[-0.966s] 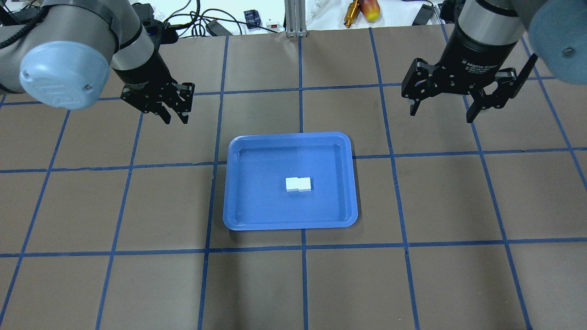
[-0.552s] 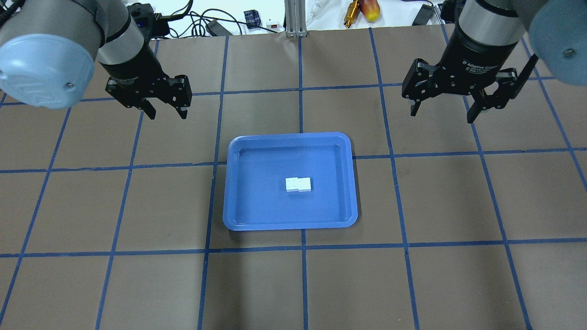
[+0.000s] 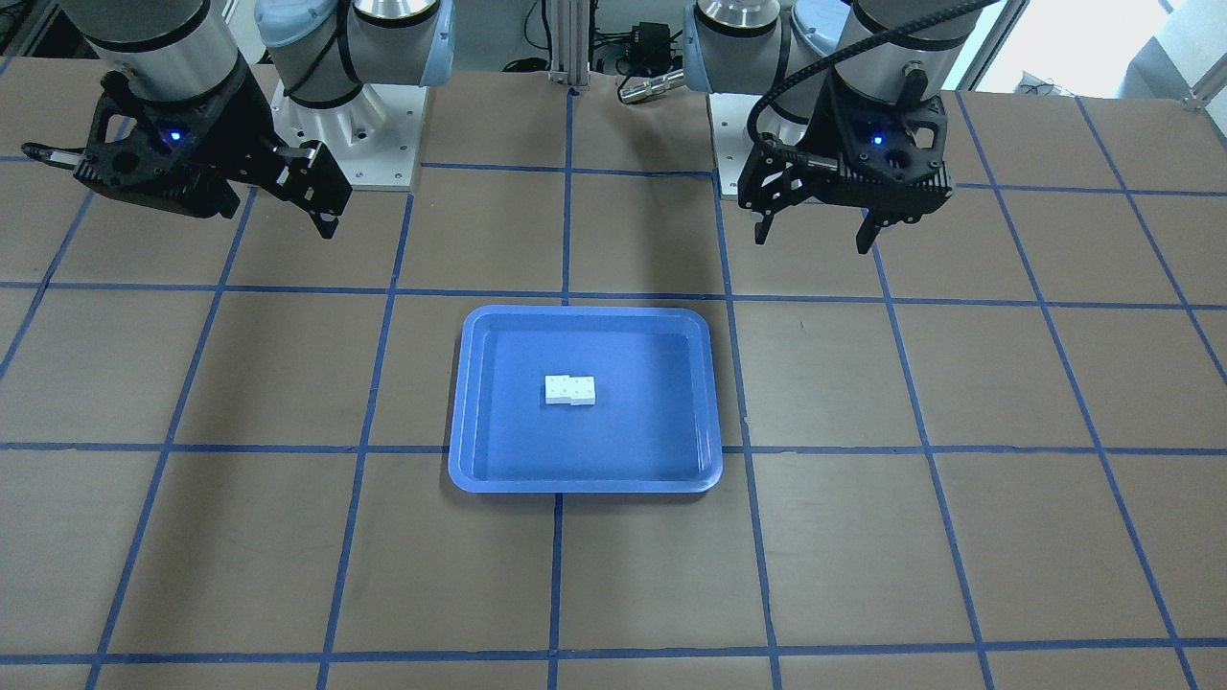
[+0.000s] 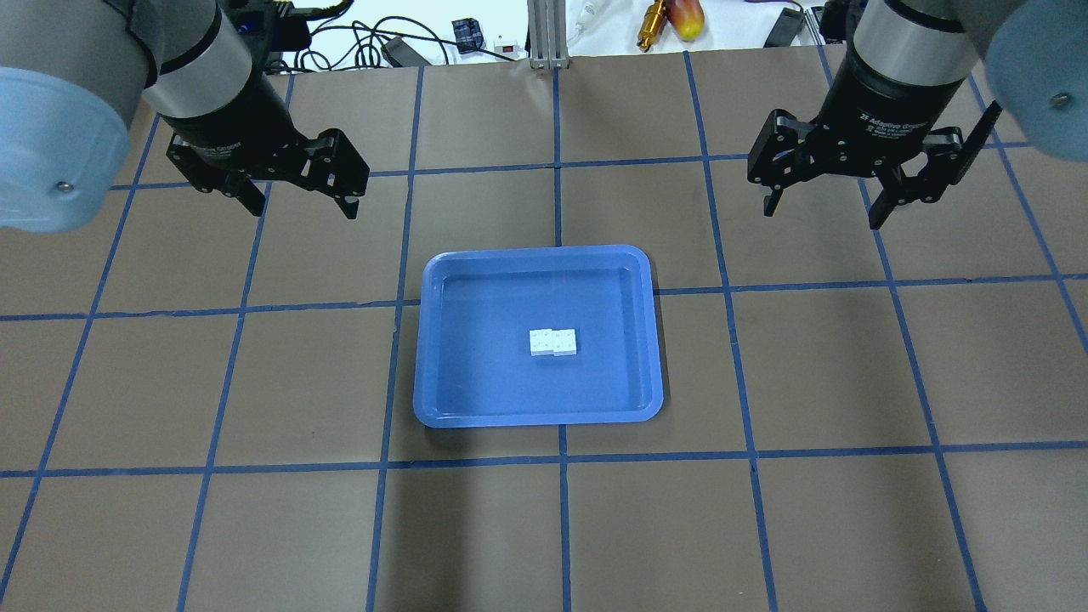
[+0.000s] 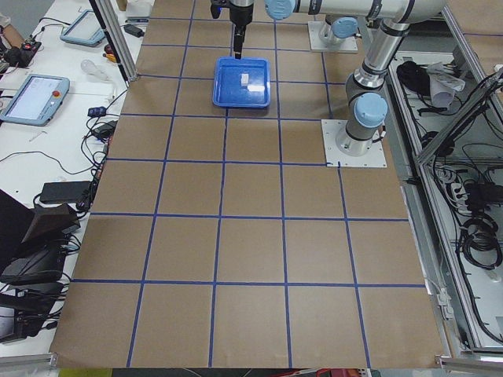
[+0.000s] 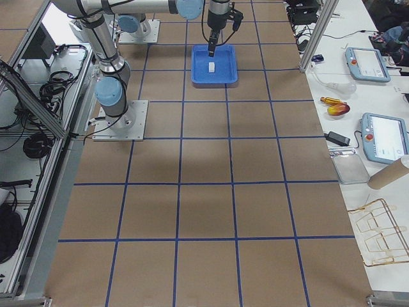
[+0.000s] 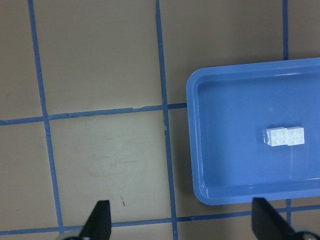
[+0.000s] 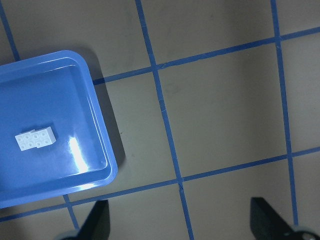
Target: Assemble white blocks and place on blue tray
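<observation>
As the front camera is looking down, blue tray (image 3: 623,450): one, sitting flat on the brown table (image 3: 959,383), roughly in the middle of it.
Front, white blocks (image 3: 570,389): two, touching end to end as one short bar, studs facing up, lying near the middle of the tray floor.
Overhead, left gripper (image 4: 303,210): one, jaws spread wide, gripping nothing, hanging over the table off the tray's far left corner, well apart from it.
Overhead, right gripper (image 4: 822,215): one, also gaping wide and carrying nothing, hanging off the far right corner.
Left side cam: tray is showing tiny at the far end, blocks just a white speck inside. Can't tell anything about the grippers from here tbh.
Right side cam: same deal, white speck sitting inside the tray.
Left wrist cam: two dark fingertips (image 7: 100,220) are poking in at the bottom edge, far apart. Tray with the joined pair is sitting at right.
Right wrist cam: fingertips (image 8: 97,220) likewise spread. Tray is sitting at left, blocks inside, round studs showing.
</observation>
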You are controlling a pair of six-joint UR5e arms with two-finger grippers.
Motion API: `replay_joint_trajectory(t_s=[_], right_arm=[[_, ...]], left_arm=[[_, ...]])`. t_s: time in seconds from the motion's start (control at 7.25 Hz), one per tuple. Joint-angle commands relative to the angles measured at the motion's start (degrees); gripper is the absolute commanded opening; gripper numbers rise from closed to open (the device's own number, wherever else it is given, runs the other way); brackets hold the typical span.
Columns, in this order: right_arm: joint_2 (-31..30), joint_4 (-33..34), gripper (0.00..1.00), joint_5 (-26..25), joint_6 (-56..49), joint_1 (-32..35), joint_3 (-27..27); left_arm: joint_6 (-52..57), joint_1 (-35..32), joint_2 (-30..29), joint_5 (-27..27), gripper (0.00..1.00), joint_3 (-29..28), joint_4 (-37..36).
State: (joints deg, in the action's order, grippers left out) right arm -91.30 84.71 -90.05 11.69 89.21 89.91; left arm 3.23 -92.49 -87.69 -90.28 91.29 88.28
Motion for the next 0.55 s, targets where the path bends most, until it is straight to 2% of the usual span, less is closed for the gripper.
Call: replay_joint_trajectory(t_s=[0.0,0.41], right_arm=[[0.0,0.0,1.00,0.0,0.0,0.0,0.0],[-0.2,0.0,1.00,0.3,0.1,0.0,0.0]], left_arm=[[0.1,0.1,0.8,0.0,1.00,-0.1,1.0],[0.1,0.0,0.8,-0.2,1.00,0.4,1.1]])
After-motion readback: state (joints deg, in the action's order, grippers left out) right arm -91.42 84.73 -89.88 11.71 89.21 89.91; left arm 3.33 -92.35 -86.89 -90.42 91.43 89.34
